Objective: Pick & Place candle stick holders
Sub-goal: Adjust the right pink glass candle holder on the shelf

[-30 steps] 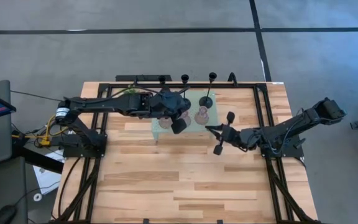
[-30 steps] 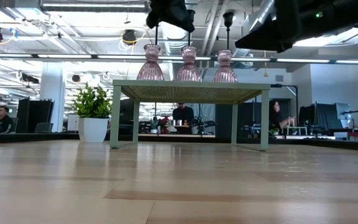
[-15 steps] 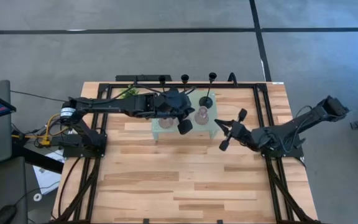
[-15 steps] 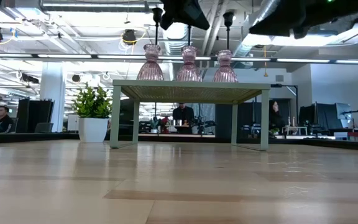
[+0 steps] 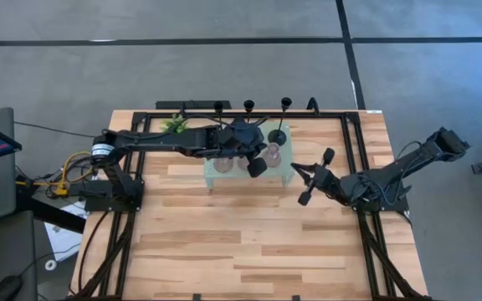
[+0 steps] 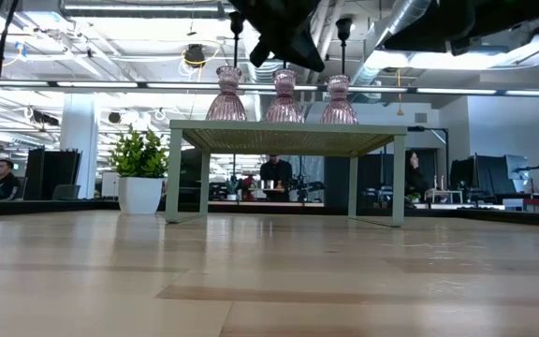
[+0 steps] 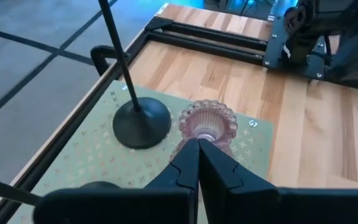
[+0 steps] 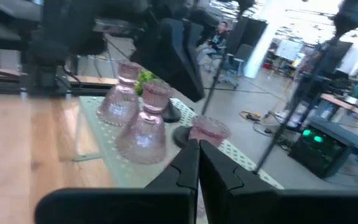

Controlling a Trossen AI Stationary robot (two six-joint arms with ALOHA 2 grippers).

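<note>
Arms both over the far half of the wooden butcher-block table [image 5: 249, 242], planks in mixed light and tan tones, black metal frame rails along its sides.

Left gripper [image 5: 256, 165] reaches from the left edge out over the mint-green perforated stand [image 5: 224, 174], which sits near the middle of the far edge. Fingers [image 7: 190, 163] pressed together, clenched on nothing, tips just above the right-hand pink glass holder [image 7: 207, 122]. That holder: ribbed translucent glass, scalloped round rim, flared skirt.

3 pink glass holders in a row on the stand top: left [image 6: 228, 95], middle [image 6: 284, 97], right [image 6: 339, 100]. All upright, squat bell shapes with narrow necks.

Black metal stems: thin matte rods on flat round bases. 1 stands on the stand's far right corner, just beside the right pink holder [image 5: 279, 136]; its disc base shows clearly in the left wrist view [image 7: 140, 122]. 2 more top cups show along the far edge, [image 5: 248, 104] and [image 5: 218, 106]; cannot tell what their bases rest on.

Small green potted plant [image 6: 139, 169] in a white pot, left of the stand near the far edge.

Right gripper [image 5: 304, 170] hangs right of the stand, clear of it, fingers [image 8: 191, 163] shut flat together, nothing held.
</note>
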